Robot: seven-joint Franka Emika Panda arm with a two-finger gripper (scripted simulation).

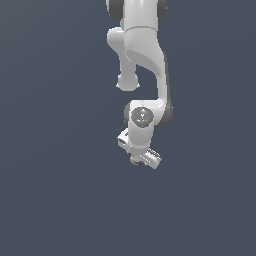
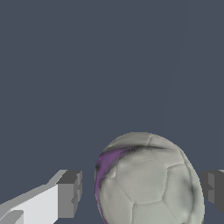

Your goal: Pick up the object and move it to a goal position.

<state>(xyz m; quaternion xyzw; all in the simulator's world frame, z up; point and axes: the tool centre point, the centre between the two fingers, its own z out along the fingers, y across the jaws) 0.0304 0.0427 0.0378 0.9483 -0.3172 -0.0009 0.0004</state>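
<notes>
So, here's what I've got on my screens right now, going left to right across the wrist cam.

Left finger: I see the pale finger [image 2: 52, 199] with its darker grey pad facing inward, and there's a clear strip of grey floor between the pad and the ball.

Ball: the object [image 2: 146, 179] is a mottled grey-beige ball with soccer-style seams, a purple streak on the side toward that left finger and a dark smudge near its upper edge. It sits between the two fingers, closer to the far one.

Right finger: only a sliver of the other pad [image 2: 214, 192] shows at the frame edge. It's just beside the ball; I can't tell for sure whether it touches.

Gripper: jaws are spread apart around the ball, not squeezing it, as far as I can see. Midpoint is about here: gripper [image 2: 139, 194].

Exterior cam: the arm [image 1: 142, 60] hangs down from the top of the frame, wrist bent, with the hand tilted at the bottom. A tiny bit of purple-ish ball [image 1: 135, 160] peeks out under it. Too small there to read anything about the grip.

Floor: plain dark grey-blue surface [image 1: 50, 200].
</notes>
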